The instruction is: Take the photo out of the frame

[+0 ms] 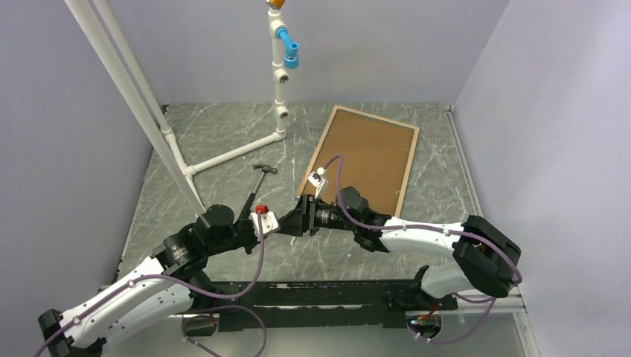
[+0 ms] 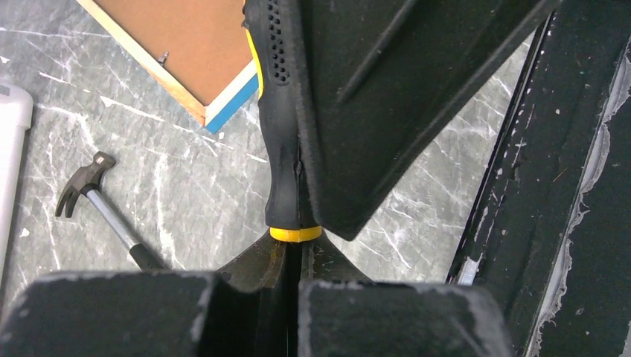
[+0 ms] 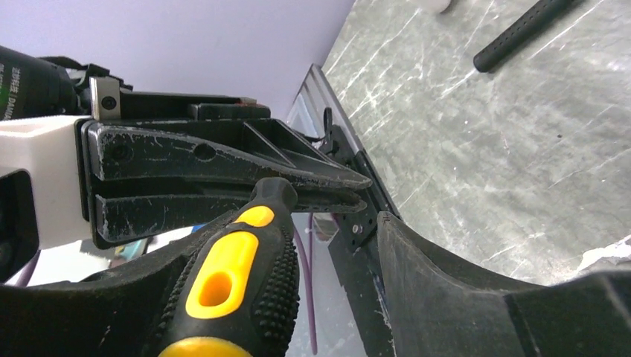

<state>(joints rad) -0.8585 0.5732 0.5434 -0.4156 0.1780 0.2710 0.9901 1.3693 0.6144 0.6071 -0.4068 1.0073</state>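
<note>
Both arms meet mid-table over a tool (image 3: 245, 275) with a black-and-yellow grip, probably a screwdriver; its business end is hidden.

Left gripper (image 1: 284, 222): fingers pressed together, pinching the tool just past the yellow collar.

Right gripper (image 1: 306, 216): fingers spread. The grip lies along one finger and a clear gap shows to the other, so it isn't clamping. Reads as a handover, with the left arm carrying.

Frame (image 1: 408, 172) lies flat and face down at about 1 o'clock from the grippers, near but not touching. Brown backing board (image 1: 364, 160) is up, and a sliver of blue front shows at the near corner in the left wrist view. Photo not visible; I judge it's under the board, nothing removed yet.

Key relation: the frame's long axis runs roughly 7 to 1 o'clock, with the near short edge toward the fingers. The right arm is nearer, but the tool sits in the left one, which would have to reach toward 1 o'clock, across the right gripper, to get at the board's edge or clips. One small clip shows near the rim in the left wrist view.

Hammer (image 1: 257, 186) lies on the table (image 1: 223, 141) at about 10 o'clock from the grippers, untouched.
</note>
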